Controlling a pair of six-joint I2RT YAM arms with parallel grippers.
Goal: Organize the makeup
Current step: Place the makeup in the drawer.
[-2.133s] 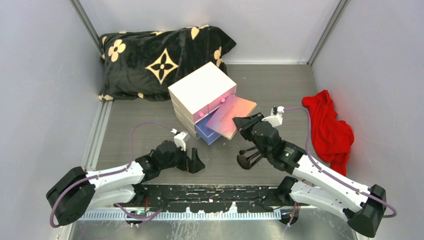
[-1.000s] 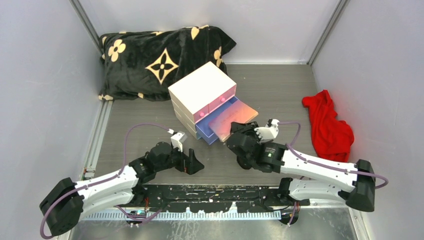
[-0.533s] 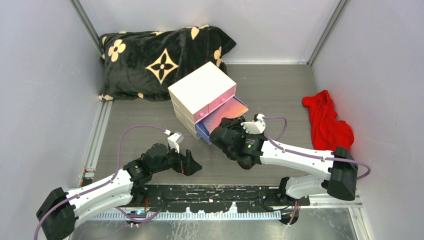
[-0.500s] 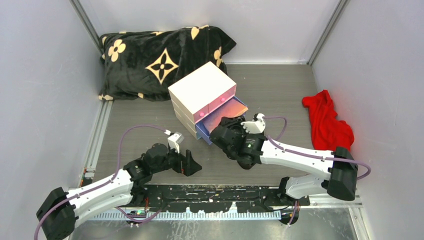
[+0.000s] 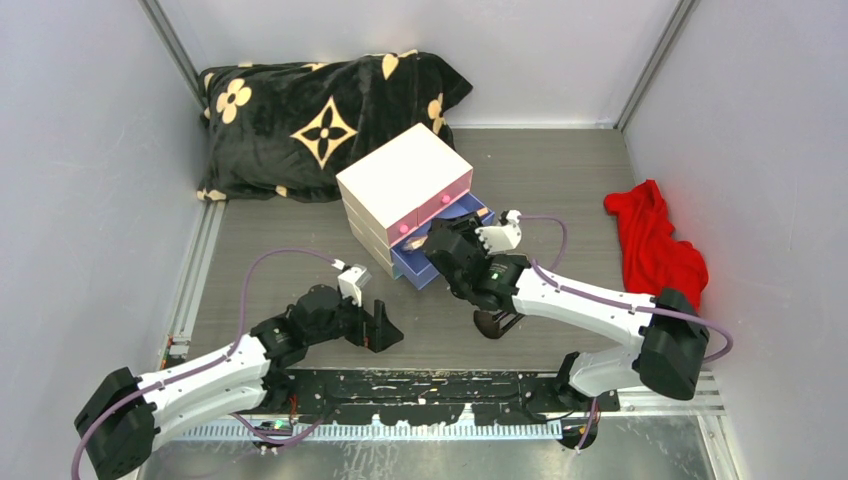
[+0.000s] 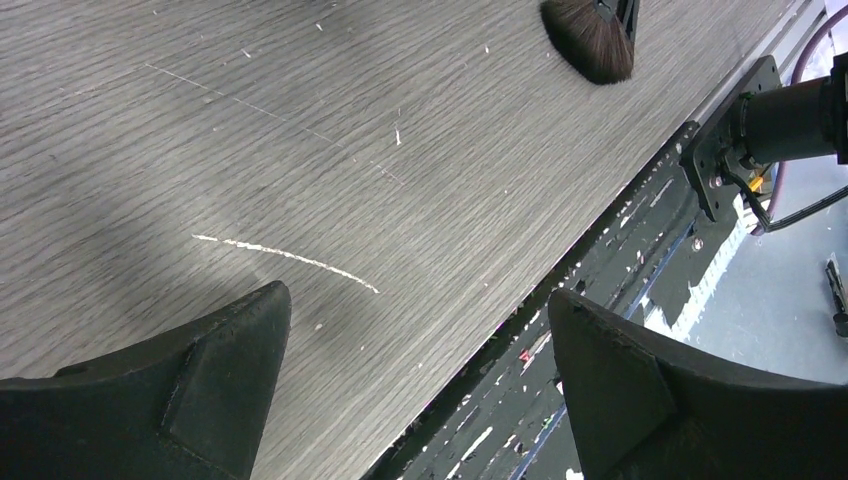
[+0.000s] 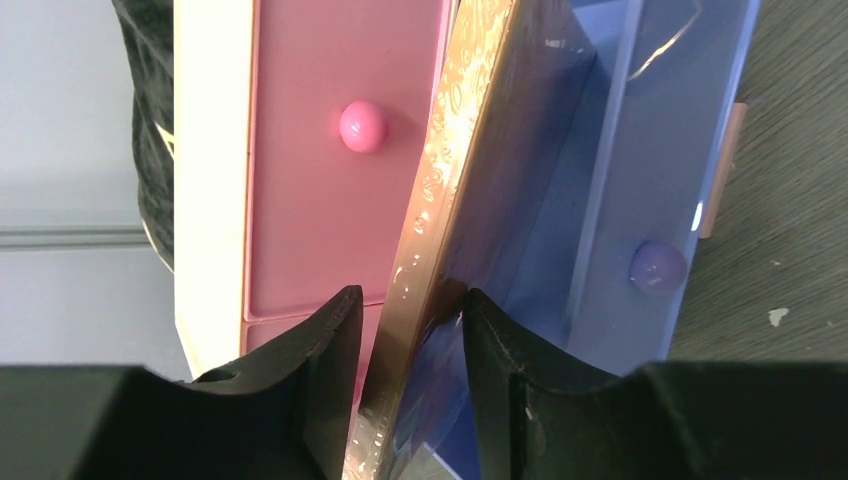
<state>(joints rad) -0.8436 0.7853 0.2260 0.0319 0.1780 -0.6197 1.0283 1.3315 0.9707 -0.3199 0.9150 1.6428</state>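
**Palette on edge in the open blue drawer, right gripper around it**

Closest to me, well in front of the drawer box (image 5: 405, 180), my left gripper (image 6: 415, 295) hangs low over the grey wood-grain table (image 6: 300, 150). Its two fingers are spread wide with nothing between them.

A black-handled brush (image 5: 490, 323) lies on the table in front of the box and a little to its right, partly under my right arm. Only its dark bristle head shows from the left wrist camera.

At the front of the box, the blue drawer (image 7: 640, 150) is pulled out. The shiny pink-gold palette (image 7: 440, 200) stands on edge in it, tilted, with the closed pink drawer (image 7: 300, 180) just beside it. My right gripper (image 7: 410, 330) has one finger on each side of the palette's near edge. I cannot tell whether they are pinching it or standing just apart from it.

To the right of the box, well apart from it, a red cloth (image 5: 655, 250) lies crumpled. Behind the box, touching its back corner, is a black cushion (image 5: 320, 110) with gold flowers.
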